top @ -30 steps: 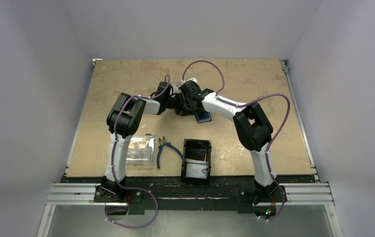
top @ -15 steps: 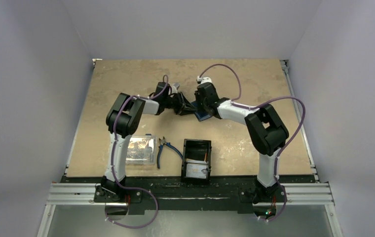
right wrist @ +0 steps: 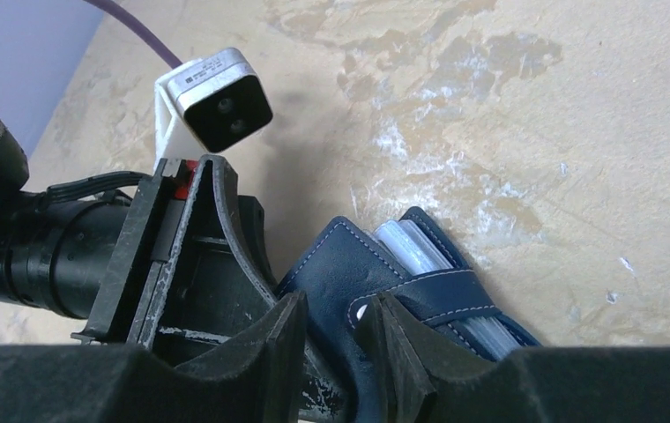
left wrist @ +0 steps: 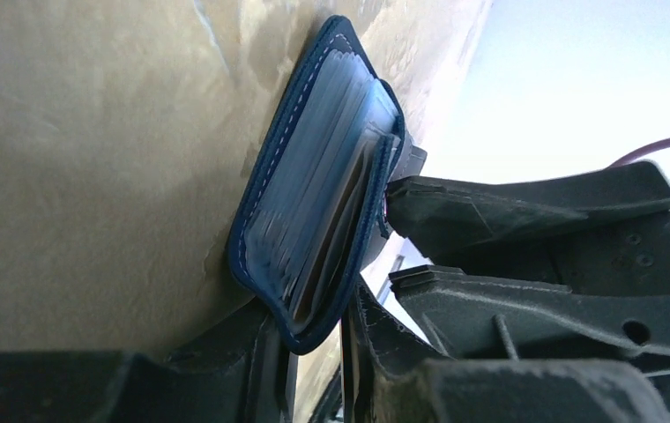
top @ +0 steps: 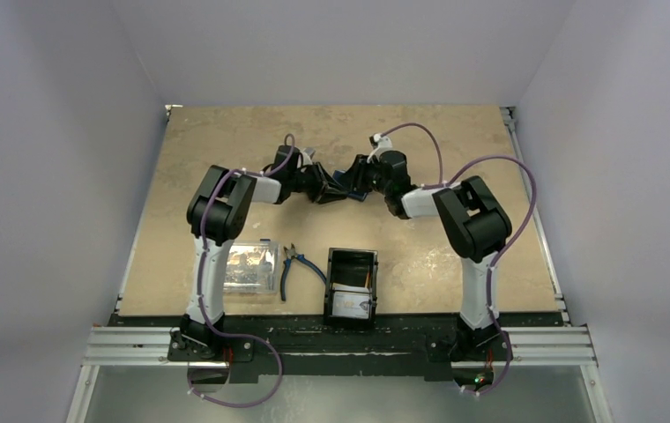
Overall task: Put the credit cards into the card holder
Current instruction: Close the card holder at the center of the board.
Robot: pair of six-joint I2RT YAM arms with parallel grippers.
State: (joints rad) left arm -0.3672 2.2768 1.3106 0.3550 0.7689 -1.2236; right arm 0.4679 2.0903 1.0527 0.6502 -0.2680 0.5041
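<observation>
**Grip check, far centre**

The small navy blue stitched folding card holder (left wrist: 314,211) lies against the tan mottled tabletop (top: 226,141) at its far middle. It is slightly open, with the clear sleeves showing. The left gripper (left wrist: 308,310) is pinched narrowly on its lower corner. The right gripper (right wrist: 333,308) has its jaws parted, tips at the strap side and not clamping. Pale credit cards (top: 350,304) sit in the black open-topped tray (top: 352,253) near the arm bases, well apart from the card holder.
</observation>
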